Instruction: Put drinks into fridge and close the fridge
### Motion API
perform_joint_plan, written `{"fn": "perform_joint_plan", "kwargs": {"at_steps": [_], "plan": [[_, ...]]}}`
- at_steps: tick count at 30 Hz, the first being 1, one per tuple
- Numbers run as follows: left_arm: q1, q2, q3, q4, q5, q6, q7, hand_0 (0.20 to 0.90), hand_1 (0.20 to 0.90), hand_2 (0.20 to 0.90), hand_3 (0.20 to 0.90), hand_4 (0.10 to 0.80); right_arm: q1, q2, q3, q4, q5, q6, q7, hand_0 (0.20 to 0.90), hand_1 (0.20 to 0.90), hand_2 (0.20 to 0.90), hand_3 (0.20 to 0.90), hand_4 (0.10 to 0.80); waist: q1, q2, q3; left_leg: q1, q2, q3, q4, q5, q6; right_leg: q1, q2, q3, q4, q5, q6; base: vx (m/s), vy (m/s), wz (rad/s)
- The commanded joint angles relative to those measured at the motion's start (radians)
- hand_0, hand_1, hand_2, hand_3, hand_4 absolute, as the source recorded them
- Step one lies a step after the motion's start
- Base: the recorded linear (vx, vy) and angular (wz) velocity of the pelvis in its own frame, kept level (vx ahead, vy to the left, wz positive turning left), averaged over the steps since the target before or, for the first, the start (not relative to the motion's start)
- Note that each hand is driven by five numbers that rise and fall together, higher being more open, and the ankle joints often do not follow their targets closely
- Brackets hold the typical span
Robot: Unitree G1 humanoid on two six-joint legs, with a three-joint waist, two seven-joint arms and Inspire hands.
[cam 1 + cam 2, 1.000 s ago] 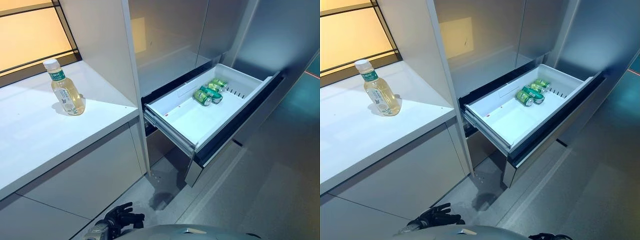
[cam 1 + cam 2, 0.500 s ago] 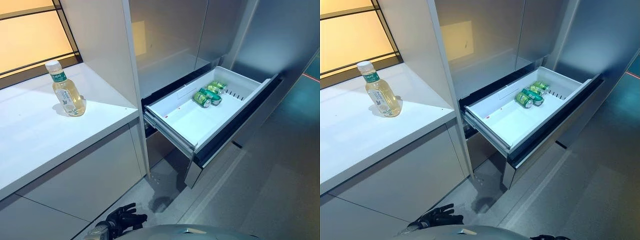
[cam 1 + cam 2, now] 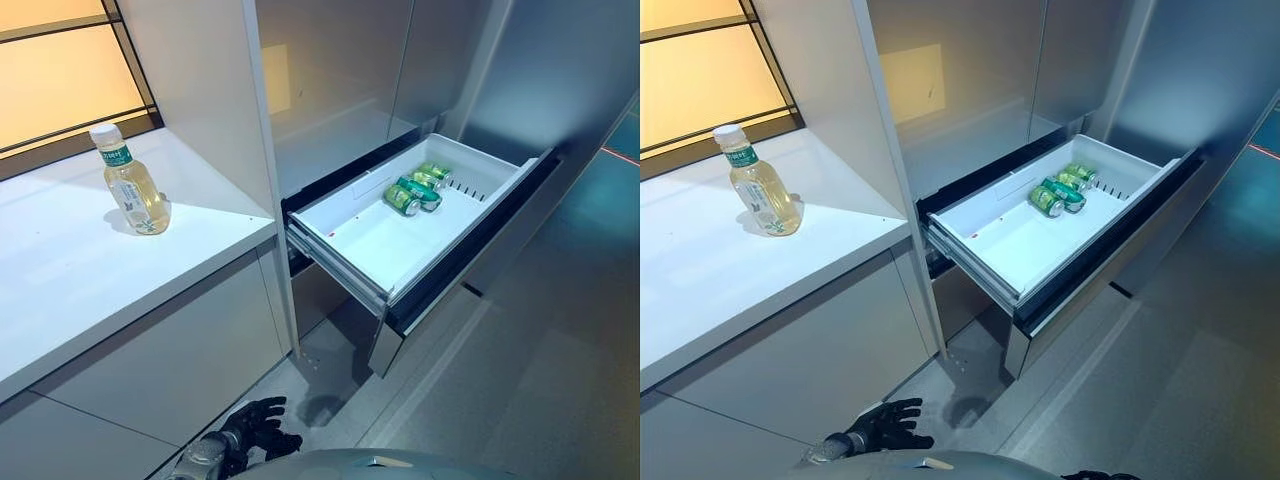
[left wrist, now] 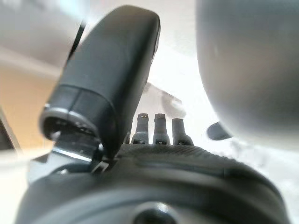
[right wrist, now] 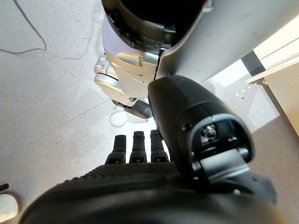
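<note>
1. One bottle [image 3: 132,180] stands upright on the bench [image 3: 70,290], apart from the open fridge drawer [image 3: 372,243]; the left hand [image 3: 250,432] hangs low, nearer it.
2. Left wrist view: fingers [image 4: 160,128] straight, empty.
3. Right wrist view: right hand [image 5: 135,186] fingers straight, empty.

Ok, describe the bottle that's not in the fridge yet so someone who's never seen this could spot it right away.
Start at the white counter left of the tall fridge, under the lit window. The bottle stands upright there, alone. It is clear plastic with pale yellow drink, a white cap and a green band at the neck, unlike the green cans lying in the open fridge drawer.
</note>
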Motion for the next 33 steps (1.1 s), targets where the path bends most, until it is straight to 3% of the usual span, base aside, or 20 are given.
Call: {"fn": "perform_joint_plan", "kwargs": {"at_steps": [1, 7, 17, 24, 26, 33], "plan": [[-0.11, 0.005, -0.07, -0.073, 0.129, -0.126, 0.041, 0.9, 0.9, 0.9, 0.9, 0.8, -0.059, 0.035, 0.032, -0.021, 0.007, -0.006, 0.061, 0.9, 0.9, 0.9, 0.9, 0.8, 0.01, 0.016, 0.03, 0.09, -0.054, 0.032, 0.009, -0.215, 0.052, -0.107, -0.012, 0.063, 0.046, 0.023, 0.069, -0.022, 0.013, -0.08], [-0.188, 0.085, -0.18, -0.314, 0.242, -0.117, 0.103, 0.9, 0.9, 0.9, 0.9, 0.8, -0.064, 0.012, 0.06, -0.047, 0.008, -0.001, 0.075, 0.9, 0.9, 0.9, 0.9, 0.8, -0.004, 0.022, 0.036, 0.089, -0.051, 0.035, 0.007, -0.214, 0.049, -0.113, -0.013, 0.066, 0.045, 0.028, 0.076, -0.022, 0.008, -0.05], [-0.315, 0.234, -0.231, -0.674, 0.219, -0.087, 0.068, 0.9, 0.9, 0.9, 0.9, 0.8, -0.059, 0.003, 0.053, -0.036, 0.001, -0.015, 0.07, 0.9, 0.9, 0.9, 0.9, 0.8, -0.002, 0.036, 0.023, 0.079, -0.054, 0.024, 0.007, -0.212, 0.053, -0.111, -0.018, 0.056, 0.032, 0.033, 0.079, 0.001, 0.002, 0.0], [-0.324, 0.276, -0.239, -0.826, 0.165, -0.178, 0.103, 0.9, 0.9, 0.9, 0.9, 0.8, -0.057, 0.029, 0.051, -0.019, 0.012, -0.029, 0.032, 0.9, 0.9, 0.9, 0.9, 0.8, 0.011, 0.039, 0.023, 0.073, -0.058, 0.013, 0.007, -0.214, 0.055, -0.109, -0.018, 0.053, 0.025, 0.032, 0.077, -0.005, 0.002, 0.01], [-0.299, 0.297, -0.212, -0.909, 0.166, -0.186, 0.068, 0.9, 0.9, 0.9, 0.9, 0.8, -0.053, 0.03, 0.046, -0.028, 0.02, -0.029, 0.025, 0.9, 0.9, 0.9, 0.9, 0.8, 0.019, 0.039, 0.029, 0.07, -0.058, 0.01, 0.007, -0.213, 0.054, -0.107, -0.019, 0.047, 0.022, 0.032, 0.076, -0.052, 0.0, 0.06], [-0.245, 0.386, -0.072, -1.264, -0.122, -0.121, -0.131, 0.9, 0.9, 0.9, 0.9, 0.8, -0.013, 0.03, 0.02, -0.083, 0.032, -0.022, 0.001, 0.9, 0.9, 0.9, 0.9, 0.8, 0.045, 0.045, 0.041, 0.061, -0.065, -0.02, 0.007, -0.205, 0.056, -0.102, -0.024, 0.023, 0.019, 0.035, 0.076, -0.036, -0.01, 0.08]]}}
